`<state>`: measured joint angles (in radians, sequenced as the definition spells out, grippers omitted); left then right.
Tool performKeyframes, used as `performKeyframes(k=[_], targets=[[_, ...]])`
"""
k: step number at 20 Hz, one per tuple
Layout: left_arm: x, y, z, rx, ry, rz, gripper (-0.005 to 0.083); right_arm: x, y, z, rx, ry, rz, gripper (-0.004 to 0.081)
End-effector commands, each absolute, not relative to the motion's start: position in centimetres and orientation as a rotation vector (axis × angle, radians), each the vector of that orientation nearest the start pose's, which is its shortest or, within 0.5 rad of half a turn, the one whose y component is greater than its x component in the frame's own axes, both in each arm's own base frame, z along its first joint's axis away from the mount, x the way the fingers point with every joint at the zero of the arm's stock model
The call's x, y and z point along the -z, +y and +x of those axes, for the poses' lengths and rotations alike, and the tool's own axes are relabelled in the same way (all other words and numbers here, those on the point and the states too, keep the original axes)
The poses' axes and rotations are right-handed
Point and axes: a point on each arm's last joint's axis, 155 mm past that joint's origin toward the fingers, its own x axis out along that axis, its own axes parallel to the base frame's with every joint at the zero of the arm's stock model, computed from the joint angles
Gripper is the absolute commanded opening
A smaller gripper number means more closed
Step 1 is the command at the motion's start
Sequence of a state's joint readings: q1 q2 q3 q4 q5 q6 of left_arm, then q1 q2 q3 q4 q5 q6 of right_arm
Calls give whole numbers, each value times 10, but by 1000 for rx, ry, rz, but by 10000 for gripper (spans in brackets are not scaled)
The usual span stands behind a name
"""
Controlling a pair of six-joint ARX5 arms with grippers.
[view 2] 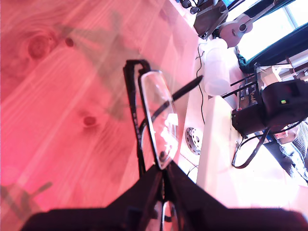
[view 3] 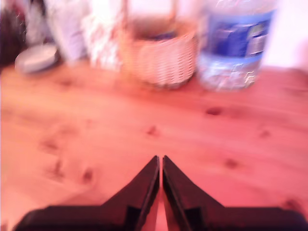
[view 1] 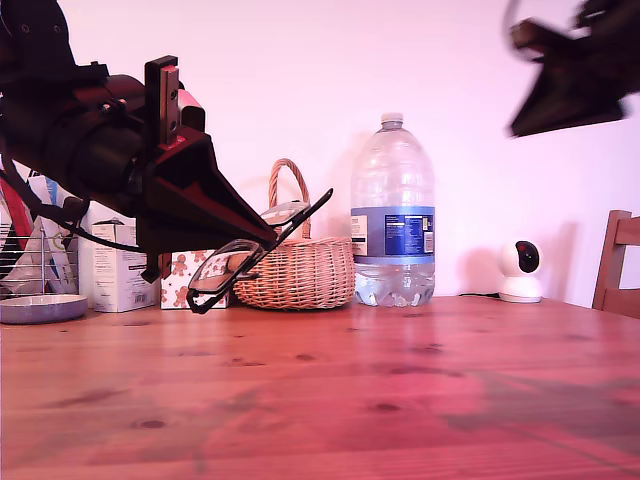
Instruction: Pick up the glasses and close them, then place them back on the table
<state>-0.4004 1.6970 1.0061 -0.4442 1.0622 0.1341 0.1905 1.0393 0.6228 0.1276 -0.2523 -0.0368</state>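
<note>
The bare wooden bench (view 1: 400, 400) lies below the first pincer (view 1: 262, 238) pinching the glasses (view 1: 245, 258) aloft by 1 lens edge; that thin hold could slip, while the second pincer (view 3: 160, 166), pressed together, hangs empty.

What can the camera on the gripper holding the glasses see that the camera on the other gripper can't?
Only the first wrist view shows the glasses, pinched in my first gripper above the table.

Only the second wrist view shows the wicker basket, the water bottle, a grey dish and my second gripper, shut and holding nothing.

Both show the reddish wooden table with dark knots.
</note>
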Motion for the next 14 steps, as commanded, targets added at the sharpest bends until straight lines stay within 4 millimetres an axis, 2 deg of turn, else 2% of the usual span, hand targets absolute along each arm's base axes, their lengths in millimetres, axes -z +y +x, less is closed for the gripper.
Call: performKeyframes(k=[1,9,14], targets=[[-110,-285,258,1367,1075,-304,-20,-204,106,345,-422,279,-8,-11],[-77,-291,253,1368,1178,-348,-20,-179,92,302,-377,284,59,-11],[-52,-294,254,1345,1261,-404,-20,-192,92,294,-383,236,60,-11]])
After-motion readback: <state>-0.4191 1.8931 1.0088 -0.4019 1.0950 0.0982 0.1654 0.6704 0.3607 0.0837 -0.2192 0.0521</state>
